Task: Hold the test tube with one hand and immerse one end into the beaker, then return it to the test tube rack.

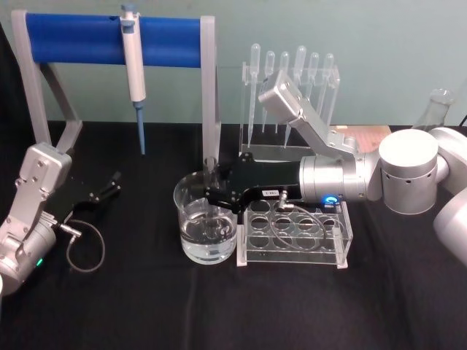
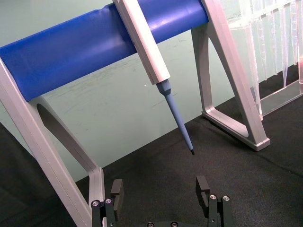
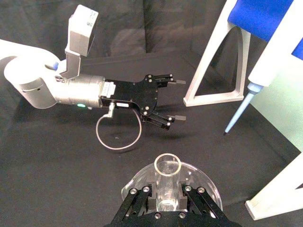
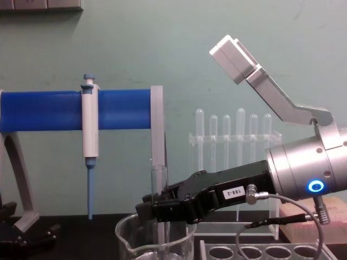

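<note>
right gripper (image 1: 211, 191): clamped on the tube, reaching over the beaker from the rack side.
tube (image 4: 158, 181): upright, rim above the jaws, lower end down inside the beaker.
beaker (image 1: 208, 240): holds water (image 1: 208, 235); stands just beside the rack's left end.
rack (image 1: 292, 257): the holes that show are empty.
left gripper (image 3: 173, 101): parked at the table's (image 1: 146, 313) left side, fingers apart, holding nothing.
done: pick-up, and by the look of it the dip.
left: lift the tube out, carry it to the rack, lower it into a hole, let go.

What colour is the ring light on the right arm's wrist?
Blue; the ring light shows best in the chest view.
</note>
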You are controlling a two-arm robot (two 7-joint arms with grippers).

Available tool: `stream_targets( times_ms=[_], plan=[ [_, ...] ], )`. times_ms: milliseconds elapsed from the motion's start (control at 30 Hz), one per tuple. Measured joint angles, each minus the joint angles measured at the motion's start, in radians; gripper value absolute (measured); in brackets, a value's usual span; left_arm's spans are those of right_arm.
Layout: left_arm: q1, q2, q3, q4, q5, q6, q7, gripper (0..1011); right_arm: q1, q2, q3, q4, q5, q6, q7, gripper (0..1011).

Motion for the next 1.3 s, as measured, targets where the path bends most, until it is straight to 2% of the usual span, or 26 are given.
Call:
stream_targets(
  times_ms=[1000, 1300],
  plan=[
    [0.000, 0.000, 0.000, 0.000, 0.000, 0.000, 0.000, 1000, -0.001, 0.000, 0.001, -0.001, 0.000, -0.001, 0.000, 238],
    [0.000, 0.000, 0.000, 0.000, 0.000, 0.000, 0.000, 1000, -0.009, 0.025, 0.025, -0.059, 0.003, -0.004, -0.007, 238]
  ],
)
